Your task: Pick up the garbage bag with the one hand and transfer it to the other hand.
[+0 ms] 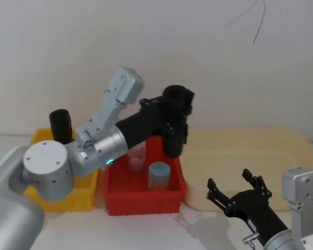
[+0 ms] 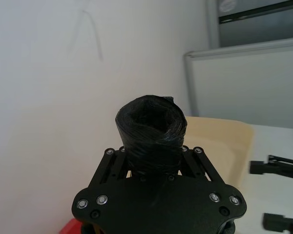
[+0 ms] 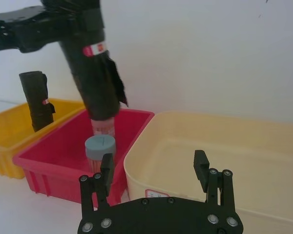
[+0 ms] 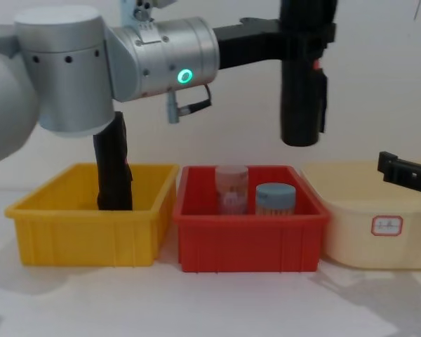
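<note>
Left gripper (image 1: 176, 110): I'm holding the garbage bag (image 4: 299, 105) above the red bin (image 4: 249, 242) for handover.
Right gripper (image 1: 229, 181): wide, ready.

The head camera looks down on the red bin (image 1: 144, 200), the chest camera faces it level and near, the right wrist camera shares it from beside, and the left wrist camera stares closely along the garbage bag (image 2: 150, 129).

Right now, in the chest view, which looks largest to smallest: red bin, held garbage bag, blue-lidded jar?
1. red bin
2. garbage bag, held aloft by the left gripper
3. blue-lidded jar
The right gripper is open, low on the right.
</note>
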